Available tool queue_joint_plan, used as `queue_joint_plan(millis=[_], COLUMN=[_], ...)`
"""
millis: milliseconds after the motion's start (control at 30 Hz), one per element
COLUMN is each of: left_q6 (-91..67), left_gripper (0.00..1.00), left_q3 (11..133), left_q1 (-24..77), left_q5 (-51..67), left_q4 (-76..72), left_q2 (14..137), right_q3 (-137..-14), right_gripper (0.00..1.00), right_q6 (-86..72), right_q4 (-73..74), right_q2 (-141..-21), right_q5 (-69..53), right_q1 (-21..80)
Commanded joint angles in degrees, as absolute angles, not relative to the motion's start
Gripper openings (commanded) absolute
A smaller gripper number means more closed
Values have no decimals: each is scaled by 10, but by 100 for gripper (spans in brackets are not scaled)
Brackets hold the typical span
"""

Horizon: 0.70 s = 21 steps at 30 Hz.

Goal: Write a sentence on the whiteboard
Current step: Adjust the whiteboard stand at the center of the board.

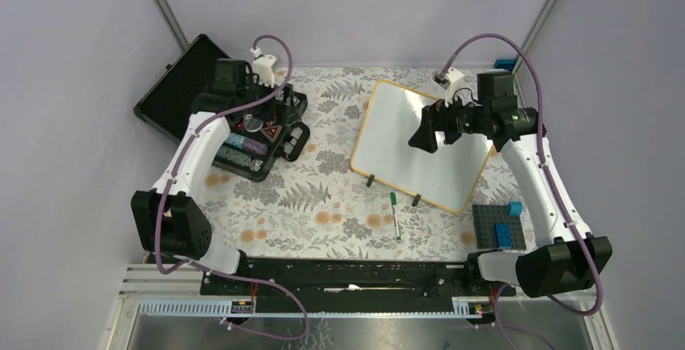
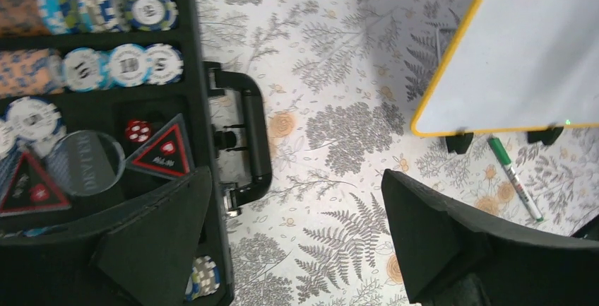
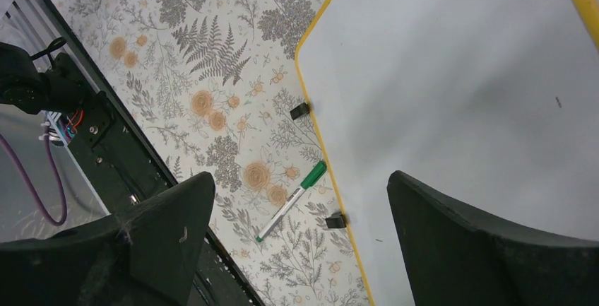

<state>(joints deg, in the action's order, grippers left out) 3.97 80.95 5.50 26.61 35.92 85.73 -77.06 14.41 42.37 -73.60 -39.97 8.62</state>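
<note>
Right gripper [image 3: 297,174] fingers fill the bottom of its wrist view, spread about as wide as they go and holding nothing. It hangs above the whiteboard [image 1: 396,152], which lies straight below it and looks blank. I see no sentence on it, only a tiny speck or two.

What the next move really hinges on, I'd say, is the green marker [image 1: 394,215]. It lies on the tablecloth down and back toward the base side of the right gripper, just off the board's near edge and between the two black clip feet [image 3: 300,111]. In the top view its long axis runs roughly away from that edge, with the green cap end toward the board. In the right wrist view it sits slanted in the gap between the fingers, so the wrist probably needs a turn to close across the barrel.

The left gripper [image 2: 294,172] is also wide open and empty, hovering over the poker chip case [image 1: 266,136]. From there the marker is well off to its right, past the board's corner. The right arm is clearly nearer.

Count: one whiteboard, one marker, two clip feet, two empty grippers, one chip case, zero words written.
</note>
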Motion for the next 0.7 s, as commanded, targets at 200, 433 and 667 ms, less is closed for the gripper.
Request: queue_joint_plan(millis=[200,433,667], left_q6=[60,68,-45], left_gripper=[99,99,93], left_q3=[778,714,657], left_q1=[151,223,359], left_q5=[204,262,126], left_q4=[309,281,182], left_q2=[867,851,879], right_q3=[-707,-643,-674], right_gripper=[99,99,99], right_q6=[190,201,125], right_q4=[530,515,465], right_q2=[-695,-674,-626], right_q5=[-314,-186,-140], right_q1=[189,245,237])
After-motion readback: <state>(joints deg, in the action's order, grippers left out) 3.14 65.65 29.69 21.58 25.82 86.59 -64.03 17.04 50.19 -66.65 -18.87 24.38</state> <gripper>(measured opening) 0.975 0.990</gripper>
